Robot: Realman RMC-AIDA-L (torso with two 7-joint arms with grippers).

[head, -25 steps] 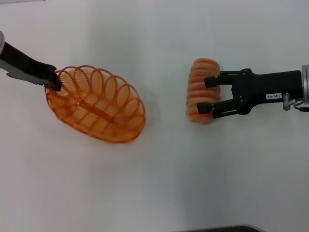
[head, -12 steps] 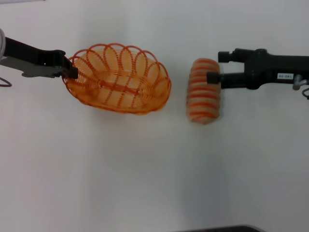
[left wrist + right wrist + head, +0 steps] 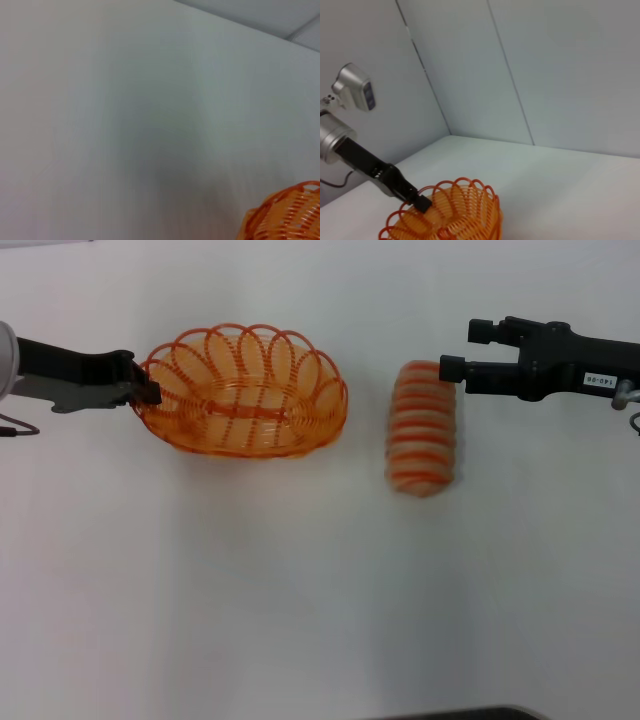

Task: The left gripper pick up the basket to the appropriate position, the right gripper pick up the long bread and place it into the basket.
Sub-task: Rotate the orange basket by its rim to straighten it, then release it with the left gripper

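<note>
The orange wire basket [image 3: 245, 390] is at centre left in the head view, roughly level. My left gripper [image 3: 150, 390] is shut on the rim at its left end. The basket also shows in the left wrist view [image 3: 285, 215] and in the right wrist view [image 3: 450, 215], where the left gripper [image 3: 417, 200] pinches the rim. The long bread [image 3: 422, 427], tan with orange stripes, lies on the white table to the right of the basket. My right gripper [image 3: 462, 350] is open and empty by the bread's far end. One fingertip [image 3: 449, 368] overlaps that end in the head view.
The white table [image 3: 300, 590] stretches in front of the basket and the bread. A dark edge [image 3: 460, 713] shows at the bottom of the head view. Grey wall panels [image 3: 545, 75] stand behind the table.
The left gripper has carried the basket right and farther back and levelled it. The right gripper, which straddled the bread, has drawn back to its far end. The bread has stayed put.
</note>
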